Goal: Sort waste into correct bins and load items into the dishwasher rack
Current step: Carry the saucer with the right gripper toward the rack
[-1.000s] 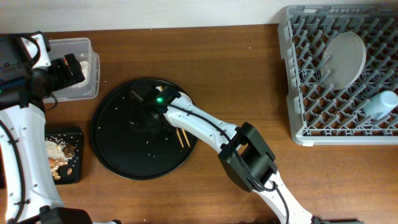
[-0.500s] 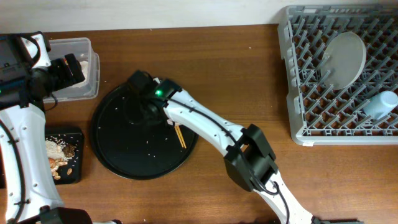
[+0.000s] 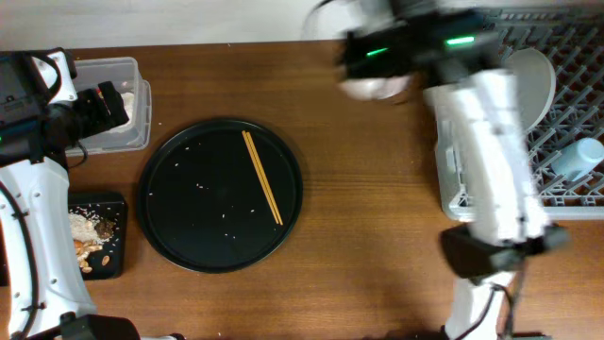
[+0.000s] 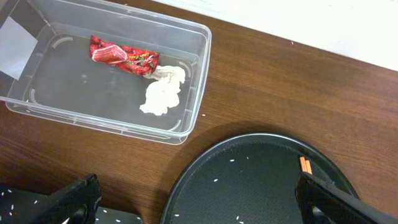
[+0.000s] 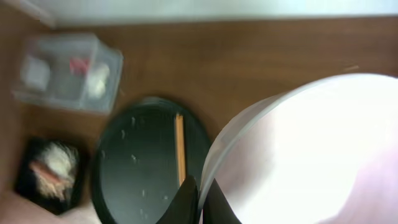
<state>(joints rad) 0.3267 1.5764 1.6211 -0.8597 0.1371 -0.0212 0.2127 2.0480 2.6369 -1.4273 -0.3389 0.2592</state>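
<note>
Right tool [image 5: 199,194]: clenched on small white bowl [image 5: 298,155] rim, upper middle of overhead view.
Dishwasher rack [image 3: 585,203]: just right of bowl; right arm nearer.
Left tool [image 4: 199,202]: released.

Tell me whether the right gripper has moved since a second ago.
Yes. Seen from overhead, the right gripper has left the round black tray and swung up-right toward the dishwasher rack, holding the small white bowl.
</note>
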